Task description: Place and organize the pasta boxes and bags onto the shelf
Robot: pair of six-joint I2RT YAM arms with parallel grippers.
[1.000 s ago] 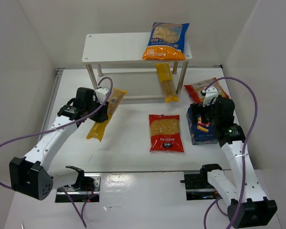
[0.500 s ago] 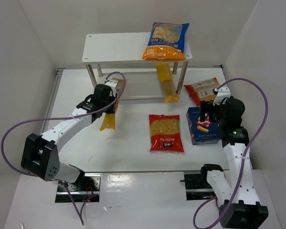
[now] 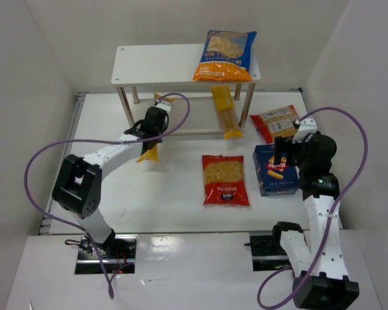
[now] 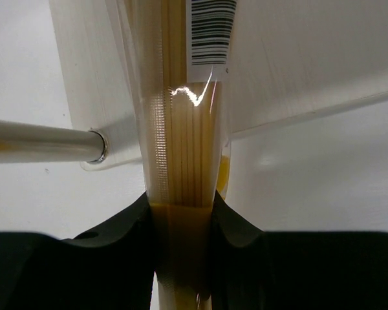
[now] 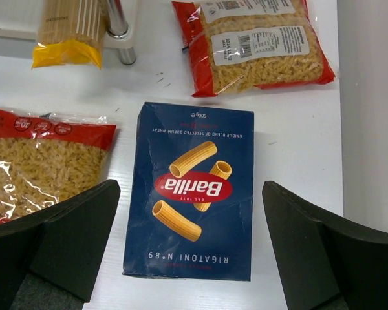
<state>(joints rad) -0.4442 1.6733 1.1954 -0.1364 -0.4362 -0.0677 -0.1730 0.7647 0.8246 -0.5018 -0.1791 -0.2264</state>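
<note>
1. Left gripper [image 3: 154, 123]: clamped on the spaghetti bag [image 3: 149, 152], which runs lengthwise between its fingers [image 4: 126, 223].
2. Spaghetti bag, held: the far end reaches under the left part of the shelf [image 3: 161, 64]. The near end tilts down towards the table [image 3: 174, 194]. The wrist view shows it crossing the white lower board [image 4: 297, 64], just beside a metal leg [image 4: 39, 139].
3. Right gripper [image 3: 286, 155]: jaws spread wide, holding nothing, above the box [image 3: 275, 170].
4. Box: dark blue, flat on the table at the right, face up, with its long sides inside the spread of the fingers [image 5: 58, 239].
5. Blue-orange bag [image 3: 225, 55]: lying on the right end of the shelf's top board.
6. Second spaghetti bag [image 3: 226, 113]: under the right part of the shelf, with its near end sticking out past the front.
7. Red bag [image 3: 226, 179]: flat on the table, centre, just left of the box.
8. Far red bag [image 3: 276, 121]: flat on the table beyond the box, near the shelf's right front leg.
</note>
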